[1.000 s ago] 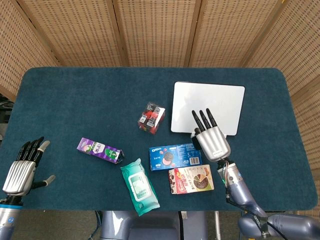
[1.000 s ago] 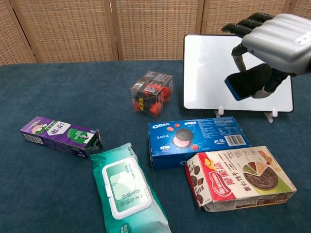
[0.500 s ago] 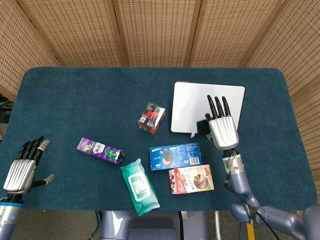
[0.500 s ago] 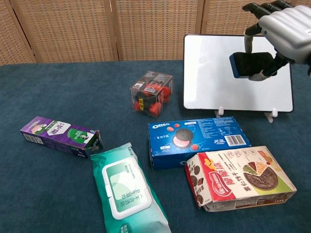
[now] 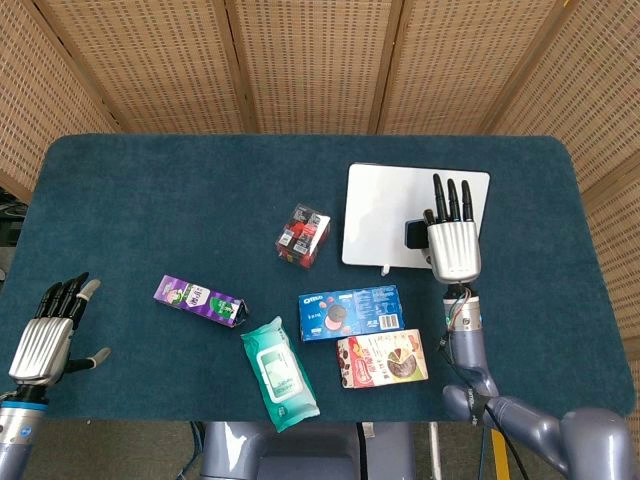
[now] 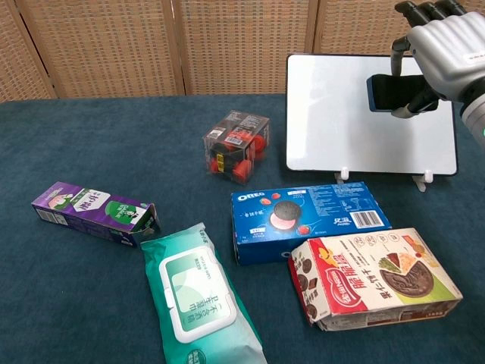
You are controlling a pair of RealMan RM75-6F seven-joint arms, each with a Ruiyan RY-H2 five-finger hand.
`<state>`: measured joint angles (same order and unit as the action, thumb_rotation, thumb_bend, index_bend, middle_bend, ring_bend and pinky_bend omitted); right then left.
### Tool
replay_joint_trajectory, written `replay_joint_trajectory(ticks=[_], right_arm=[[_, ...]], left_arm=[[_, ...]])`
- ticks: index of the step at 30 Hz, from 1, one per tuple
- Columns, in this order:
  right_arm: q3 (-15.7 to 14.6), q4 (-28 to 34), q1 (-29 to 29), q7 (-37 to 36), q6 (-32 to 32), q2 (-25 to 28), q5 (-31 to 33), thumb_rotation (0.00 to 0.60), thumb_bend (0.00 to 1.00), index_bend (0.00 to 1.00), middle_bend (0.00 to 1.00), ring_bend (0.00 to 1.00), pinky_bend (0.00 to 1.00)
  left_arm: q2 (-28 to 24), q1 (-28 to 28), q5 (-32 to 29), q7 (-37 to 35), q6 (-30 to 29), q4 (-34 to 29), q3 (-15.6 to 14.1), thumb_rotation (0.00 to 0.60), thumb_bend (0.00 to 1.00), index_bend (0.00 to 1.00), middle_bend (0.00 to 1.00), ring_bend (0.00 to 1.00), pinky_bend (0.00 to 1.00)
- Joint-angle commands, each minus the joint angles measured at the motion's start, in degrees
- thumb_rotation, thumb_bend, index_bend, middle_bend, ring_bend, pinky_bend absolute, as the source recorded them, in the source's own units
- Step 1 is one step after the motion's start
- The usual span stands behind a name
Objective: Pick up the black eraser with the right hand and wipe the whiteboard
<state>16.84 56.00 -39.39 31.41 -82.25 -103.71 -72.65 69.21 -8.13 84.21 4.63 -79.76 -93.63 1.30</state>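
Note:
The whiteboard stands propped on small feet at the right of the blue table, its white face blank. My right hand holds the black eraser in front of the board's upper right part; whether the eraser touches the board I cannot tell. My left hand hovers near the table's front left corner, fingers apart, holding nothing. It shows only in the head view.
On the table lie a red snack pack, a purple carton, a green wipes pack, a blue Oreo box and a cookie box. A wicker screen stands behind the table.
My right hand has carried the eraser forward and to the right. The left hand has stayed in place.

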Motion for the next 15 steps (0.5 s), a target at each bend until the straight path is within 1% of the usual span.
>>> replay_joint_trajectory(ticks=[1,8,15], right_arm=[[0.95,-2.18,-0.79,-0.34,1.20,-1.00,0.67,0.600,0.00,0.58,0.02,0.00,0.00],[2.23,-8.49,-2.75,-1.02,2.81,-3.30,0.92,0.600,0.00,0.58,0.02,0.00,0.00],[2.36,-15.21,-4.31,0.61,2.67,-6.47,0.49,0.600,0.00,0.58,0.02,0.00,0.00]], left_arm=[[0.06,-0.09,-0.19,0.00,0.23,0.04,0.01,0.600,0.18,0.00,0.00,0.00,0.00],[0.21,-0.32,-0.75,0.02,0.84,0.24,0.09,0.600,0.18,0.00,0.00,0.00,0.00],[0.30,-0.52,-1.20,0.03,1.39,0.37,0.08,0.600,0.18,0.00,0.00,0.00,0.00]])
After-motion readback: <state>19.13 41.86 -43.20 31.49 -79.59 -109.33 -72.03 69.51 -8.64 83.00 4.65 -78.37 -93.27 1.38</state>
